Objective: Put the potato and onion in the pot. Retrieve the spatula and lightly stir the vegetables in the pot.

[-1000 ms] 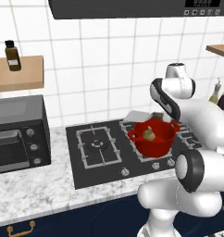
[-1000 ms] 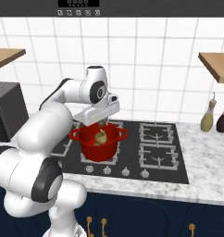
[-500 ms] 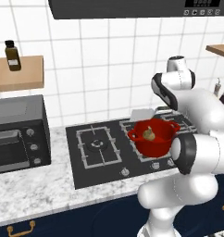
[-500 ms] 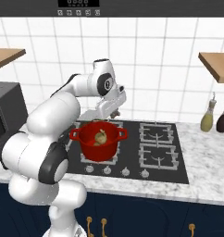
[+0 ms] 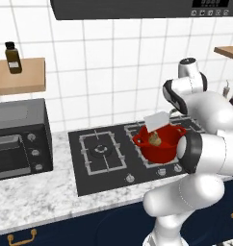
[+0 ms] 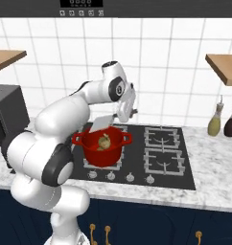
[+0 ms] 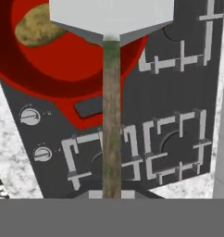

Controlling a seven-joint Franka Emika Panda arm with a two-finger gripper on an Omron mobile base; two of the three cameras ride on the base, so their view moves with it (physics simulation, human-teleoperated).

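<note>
The pot [image 5: 158,142] sits on a front burner of the stove [image 5: 109,158], with a brownish vegetable [image 6: 104,141] inside; whether this is the potato or the onion is hard to tell. The spatula [image 7: 111,83] hangs over the pot's rim, its pale blade [image 5: 157,119] at about 12 o'clock from the pot. The jaws pinch the spatula's handle, their tips cut off. Two bottles [image 6: 222,121] stand on the worktop [image 6: 214,167] at 3 o'clock. No writing is readable.

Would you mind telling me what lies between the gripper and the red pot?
The spatula's long wooden handle runs from the gripper up to its flat grey blade, which hangs over the glossy red pot; the hand view shows this.
</note>
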